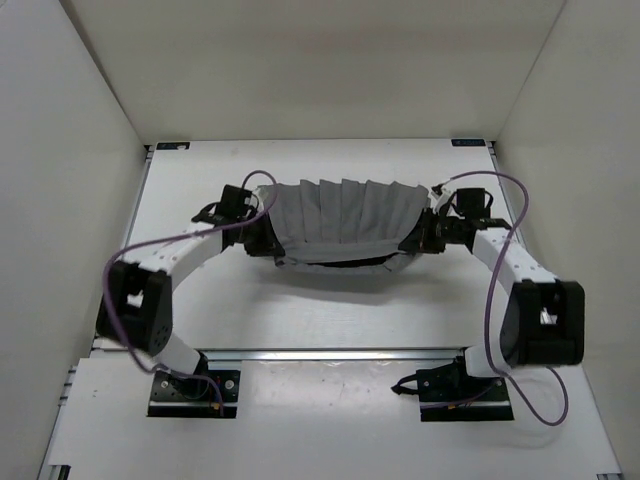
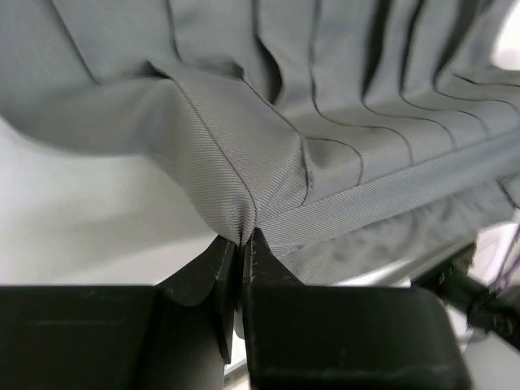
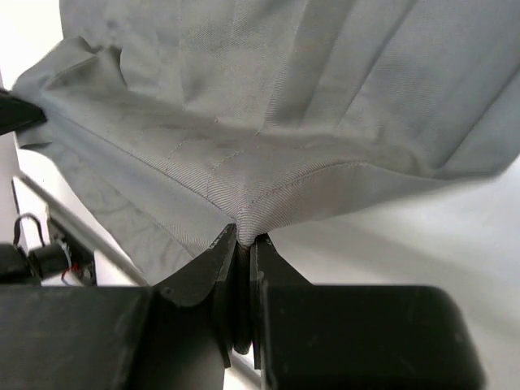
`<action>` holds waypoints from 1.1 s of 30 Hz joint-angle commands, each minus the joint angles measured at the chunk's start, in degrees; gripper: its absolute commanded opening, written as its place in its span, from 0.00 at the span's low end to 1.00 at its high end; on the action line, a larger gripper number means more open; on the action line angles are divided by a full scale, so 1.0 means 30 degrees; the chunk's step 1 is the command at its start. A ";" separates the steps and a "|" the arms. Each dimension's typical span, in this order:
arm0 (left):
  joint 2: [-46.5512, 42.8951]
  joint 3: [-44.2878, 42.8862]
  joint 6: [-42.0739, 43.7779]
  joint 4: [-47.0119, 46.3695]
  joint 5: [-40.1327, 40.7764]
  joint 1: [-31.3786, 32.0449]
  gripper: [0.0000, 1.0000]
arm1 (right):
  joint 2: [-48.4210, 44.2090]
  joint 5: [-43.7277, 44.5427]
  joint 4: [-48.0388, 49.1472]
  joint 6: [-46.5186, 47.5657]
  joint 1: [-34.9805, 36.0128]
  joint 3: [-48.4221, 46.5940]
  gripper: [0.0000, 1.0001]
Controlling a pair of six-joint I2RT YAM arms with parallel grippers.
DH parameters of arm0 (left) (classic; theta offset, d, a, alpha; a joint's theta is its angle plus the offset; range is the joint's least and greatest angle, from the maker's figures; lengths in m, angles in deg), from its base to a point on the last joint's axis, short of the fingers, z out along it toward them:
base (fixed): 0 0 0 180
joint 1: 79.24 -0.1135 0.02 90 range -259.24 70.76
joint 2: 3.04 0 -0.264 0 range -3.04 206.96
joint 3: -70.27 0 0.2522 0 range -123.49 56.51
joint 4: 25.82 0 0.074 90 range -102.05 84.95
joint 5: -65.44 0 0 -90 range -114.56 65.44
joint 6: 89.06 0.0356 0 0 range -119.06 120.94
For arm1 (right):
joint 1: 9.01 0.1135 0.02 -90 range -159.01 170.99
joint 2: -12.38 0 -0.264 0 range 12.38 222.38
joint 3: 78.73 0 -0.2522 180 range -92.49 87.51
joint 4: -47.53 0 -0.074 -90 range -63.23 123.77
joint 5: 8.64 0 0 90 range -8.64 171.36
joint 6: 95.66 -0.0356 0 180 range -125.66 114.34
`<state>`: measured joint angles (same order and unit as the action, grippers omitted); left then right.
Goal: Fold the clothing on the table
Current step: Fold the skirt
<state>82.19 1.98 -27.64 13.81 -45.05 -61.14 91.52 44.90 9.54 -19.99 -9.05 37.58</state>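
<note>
Top external: the clothing (image 1: 345, 222) hangs stretched between the 2 arms above the middle of the table (image 1: 300, 315). It is pleated into vertical folds and its lower edge sags. The left gripper (image 1: 262, 236) and the right gripper (image 1: 424, 236) each hold 1 end.

Left wrist: the jaws are pinched nearly together on a stitched hem, and the cloth peaks there.

Right wrist: the same narrow pinch on a seamed edge.

The fabric looks light, thin and limp, so it will likely droop wherever it is unsupported. The hemmed corners seem the firmest hold, though thin cloth might slip.
</note>
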 commanded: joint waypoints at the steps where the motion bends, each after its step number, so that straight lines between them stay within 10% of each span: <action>1: 0.2898 -0.2679 0.1878 0.2215 0.3493 -0.1699 0.00 | 0.1798 0.3545 0.1337 0.1640 -0.1717 -0.3039 0.00; 10: 0.3968 -0.8986 0.1999 0.1225 0.4863 -0.1407 0.00 | 0.3390 0.3951 0.1748 0.2254 -0.1864 -0.9372 0.00; 24: -0.6200 -0.1368 0.1089 0.4884 0.7780 0.2733 0.00 | -0.7126 0.5327 -0.2881 0.2175 0.1063 0.1087 0.00; 28: -0.4481 -0.1508 0.1145 0.3801 0.4896 -0.1899 0.00 | -0.6113 0.3023 0.0044 0.0535 -0.1478 0.0914 0.00; 33: 0.2537 -0.6163 0.2524 0.4527 0.4928 -0.2168 0.00 | -0.0409 0.2107 0.2158 0.0085 -0.3038 -0.1603 0.00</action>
<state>80.25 -11.76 -25.45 22.27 -44.02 -61.79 81.24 39.78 11.13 -21.26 -12.63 36.79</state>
